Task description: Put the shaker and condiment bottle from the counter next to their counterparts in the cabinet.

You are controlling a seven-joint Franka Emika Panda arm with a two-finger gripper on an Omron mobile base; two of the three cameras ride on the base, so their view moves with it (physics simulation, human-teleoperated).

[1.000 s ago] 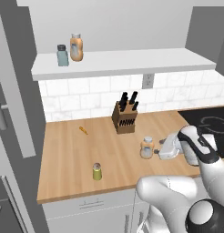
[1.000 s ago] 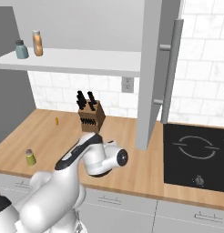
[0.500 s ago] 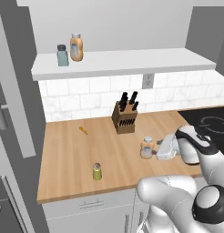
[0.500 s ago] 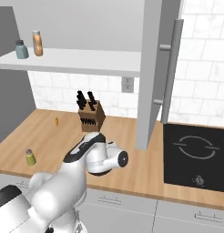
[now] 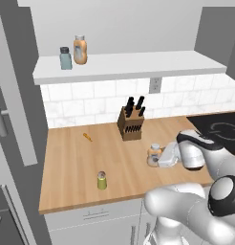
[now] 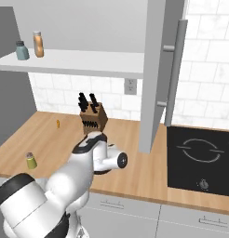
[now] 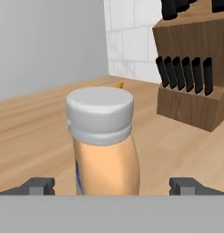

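Orange-tan condiment bottle (image 7: 106, 145) upright on the counter (image 5: 76, 162), just in front of the knife block (image 5: 130, 124) — squarely between the two finger tips (image 7: 38, 185), neither touching. Jaws wide open around it (level with the body, below the pale cap), gripper (image 5: 160, 158) lined up for a side grasp, not yet closed. Yellow-green shaker (image 5: 102, 180) well apart near the front edge. Counterparts — blue-grey shaker (image 5: 65, 58) beside orange bottle (image 5: 80, 49) — waiting on the cabinet (image 5: 138, 67) shelf.

Kitchen, wooden counter (image 5: 71, 162), knife block (image 5: 130, 125), hob (image 6: 200, 158)
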